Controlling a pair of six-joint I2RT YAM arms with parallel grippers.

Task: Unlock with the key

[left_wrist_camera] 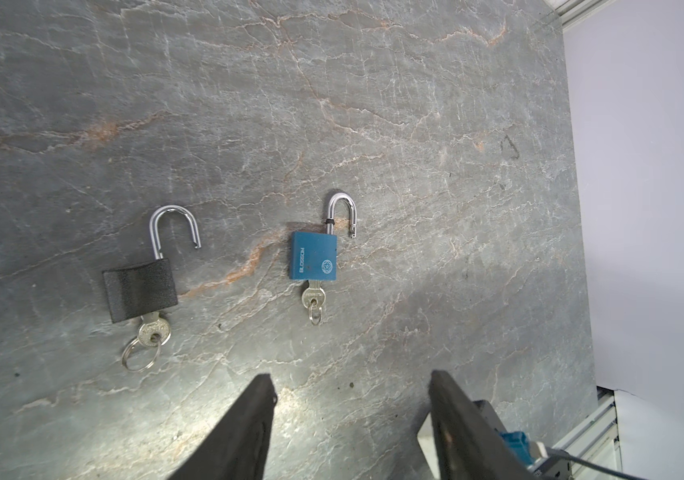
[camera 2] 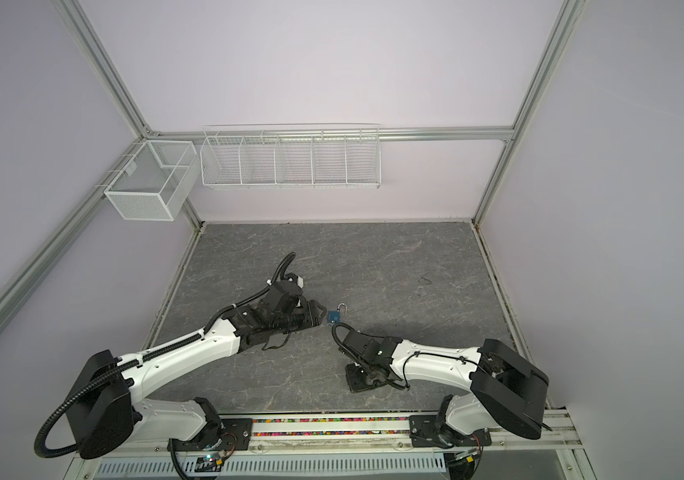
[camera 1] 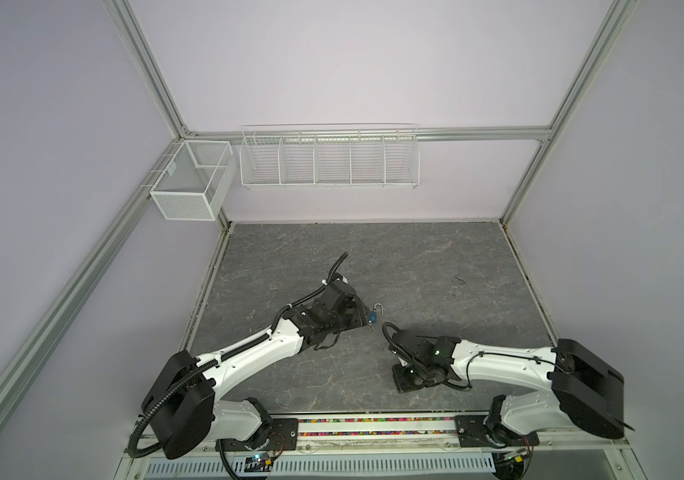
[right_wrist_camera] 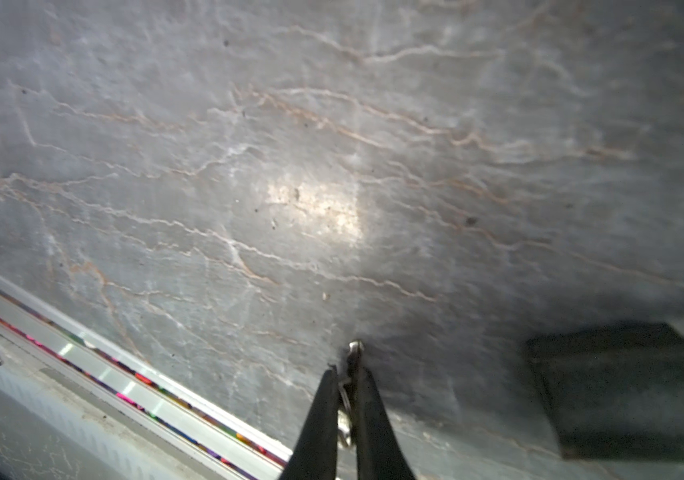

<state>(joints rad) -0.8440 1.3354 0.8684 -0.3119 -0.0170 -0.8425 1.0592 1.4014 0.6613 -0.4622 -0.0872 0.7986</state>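
A blue padlock (left_wrist_camera: pixel 314 255) lies on the grey stone table, its shackle sprung open and a key (left_wrist_camera: pixel 313 297) in its keyhole. Beside it lies a black padlock (left_wrist_camera: pixel 140 289), shackle open too, with a ringed key (left_wrist_camera: pixel 153 332) in it. My left gripper (left_wrist_camera: pixel 350 380) is open and empty, a short way from the blue padlock. Both top views show the blue padlock (camera 1: pixel 372 318) (camera 2: pixel 334 318) just off the left gripper (camera 1: pixel 359 318); the black one is hidden there. My right gripper (right_wrist_camera: pixel 346 370) is shut on a small silver key (right_wrist_camera: pixel 356 347), ring between the fingers.
A dark blurred block (right_wrist_camera: pixel 618 390) lies on the table near the right gripper. The front rail (right_wrist_camera: pixel 124 374) runs close by. White wire baskets (camera 1: pixel 329 160) (camera 1: pixel 190 183) hang on the back wall. The right arm (camera 1: pixel 498 365) bends down near the front middle.
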